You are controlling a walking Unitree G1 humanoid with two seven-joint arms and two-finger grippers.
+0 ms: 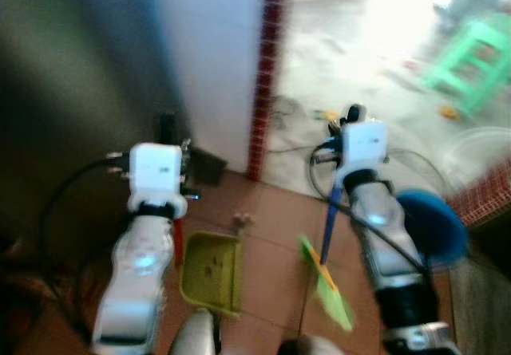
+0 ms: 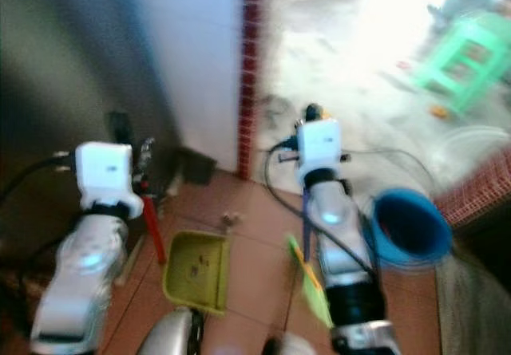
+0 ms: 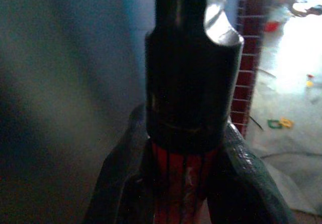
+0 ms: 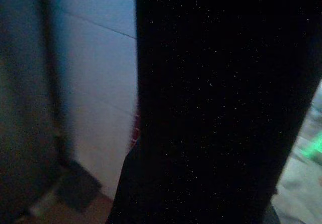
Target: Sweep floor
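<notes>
A yellow-green dustpan rests on the brown tile floor in front of me, and its red handle rises to my left gripper. In the left wrist view the black fingers are shut around that red handle, just under its black cap. My right gripper holds a broom by its blue handle. The green broom head hangs low near the floor, to the right of the dustpan. The right wrist view is dark in the middle. A small scrap lies beyond the dustpan.
A white pillar with a red tile edge stands ahead, with a dark box at its base. A blue bucket sits close on my right. Farther off are cables, a green stool and a low red wall.
</notes>
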